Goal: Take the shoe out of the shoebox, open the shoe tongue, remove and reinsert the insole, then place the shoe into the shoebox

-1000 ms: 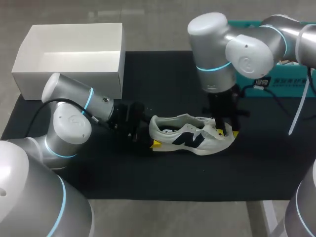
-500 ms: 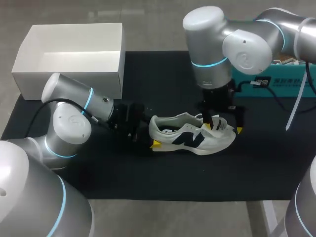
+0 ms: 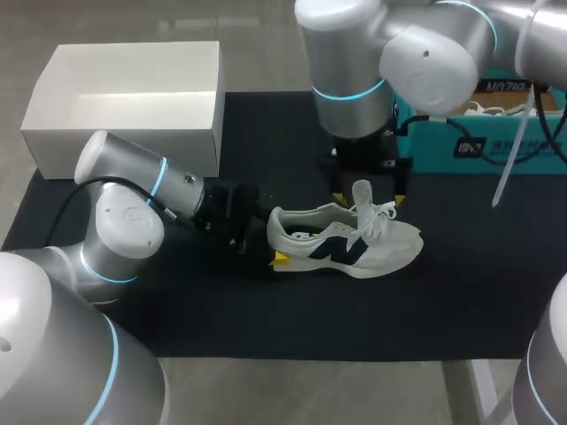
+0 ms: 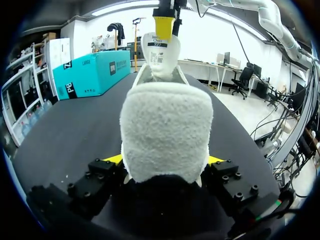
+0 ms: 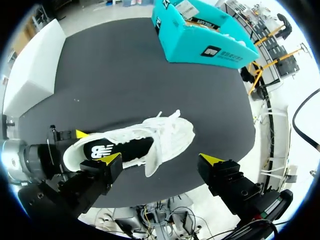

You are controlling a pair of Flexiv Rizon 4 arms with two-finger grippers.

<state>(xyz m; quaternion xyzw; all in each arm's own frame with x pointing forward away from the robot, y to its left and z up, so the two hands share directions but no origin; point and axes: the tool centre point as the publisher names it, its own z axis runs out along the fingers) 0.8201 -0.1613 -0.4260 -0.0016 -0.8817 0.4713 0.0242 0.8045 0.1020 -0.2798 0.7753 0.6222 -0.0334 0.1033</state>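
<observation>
A white shoe (image 3: 341,241) with a dark side logo lies on its sole on the black mat (image 3: 266,133). My left gripper (image 3: 270,246) is shut on its heel; in the left wrist view the fuzzy heel (image 4: 165,130) fills the gap between the yellow tips of that gripper (image 4: 165,160). The tongue (image 3: 362,197) stands upright above the laces. My right gripper (image 3: 368,197) hangs just above the shoe's middle, open. In its own wrist view the right gripper (image 5: 161,158) has wide-set tips, with the shoe (image 5: 165,135) below and the tongue (image 5: 152,164) loose between them.
A white shoebox (image 3: 133,97) stands open at the mat's back left. A teal box (image 3: 478,124) sits at the back right, behind my right arm. The mat's front strip is bare.
My right gripper opened, let go of the tongue near the toe, then rose and shifted back and left. The tongue now stands upright. The left arm kept still.
</observation>
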